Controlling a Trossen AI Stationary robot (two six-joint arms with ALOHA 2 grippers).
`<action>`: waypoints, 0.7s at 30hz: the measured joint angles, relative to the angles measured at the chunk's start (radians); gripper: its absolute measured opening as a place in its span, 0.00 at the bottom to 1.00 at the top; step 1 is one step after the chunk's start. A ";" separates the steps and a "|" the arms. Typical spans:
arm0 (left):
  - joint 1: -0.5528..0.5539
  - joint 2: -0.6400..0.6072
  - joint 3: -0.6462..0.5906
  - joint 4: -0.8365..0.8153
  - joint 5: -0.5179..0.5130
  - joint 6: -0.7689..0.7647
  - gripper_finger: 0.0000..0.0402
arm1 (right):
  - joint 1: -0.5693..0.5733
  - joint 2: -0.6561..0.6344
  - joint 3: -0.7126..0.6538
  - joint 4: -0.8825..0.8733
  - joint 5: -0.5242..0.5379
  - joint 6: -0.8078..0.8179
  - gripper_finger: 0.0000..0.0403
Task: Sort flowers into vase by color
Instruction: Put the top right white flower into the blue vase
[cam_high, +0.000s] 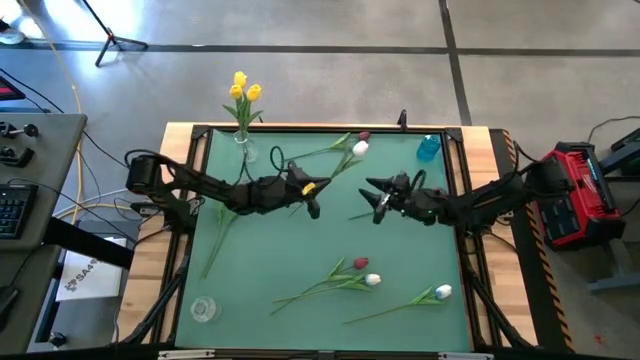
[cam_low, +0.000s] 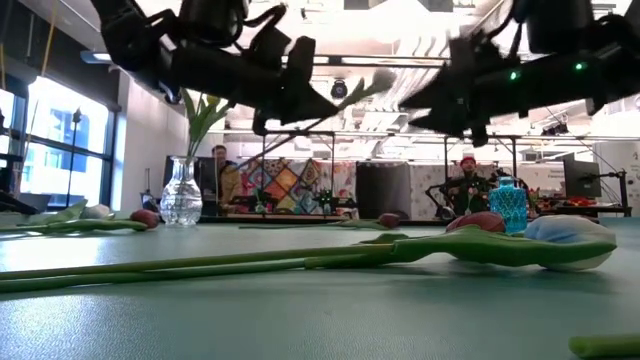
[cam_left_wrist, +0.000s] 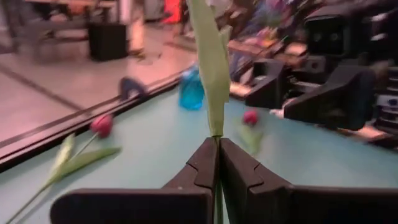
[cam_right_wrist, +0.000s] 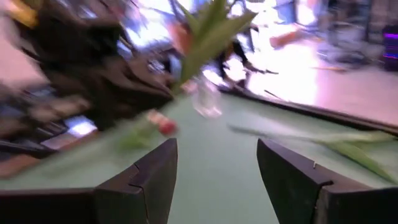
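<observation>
Step in hand: white tulip (cam_high: 310, 187) carried by left gripper (cam_high: 312, 197), centre of high view, jaws clamped on stem/leaf. Right gripper (cam_high: 379, 203) just right of it, jaws apart, empty. Judged next: bring tulip to right gripper to hand it over; clear vase (cam_high: 243, 146) at upper left, yellow heads already in it. Remaining flowers (cam_high: 360, 278) lie lower centre and upper centre of surface (cam_high: 260, 260); open room lower left

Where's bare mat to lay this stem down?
Bare mat lies between the empty glass and the red and white tulips, and below the right gripper. The far edge is crowded: tulips, blue vase, yellow-flower vase.
</observation>
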 joint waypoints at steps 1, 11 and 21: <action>0.000 0.006 -0.005 0.025 0.002 0.001 0.00 | -0.009 0.000 -0.006 0.044 -0.040 -0.004 0.52; -0.006 0.077 0.001 0.240 0.093 0.036 0.00 | -0.103 0.035 0.092 0.073 -0.315 -0.072 0.52; -0.021 0.078 0.037 0.246 0.153 0.120 0.00 | -0.121 0.139 0.210 0.021 -0.394 -0.109 0.52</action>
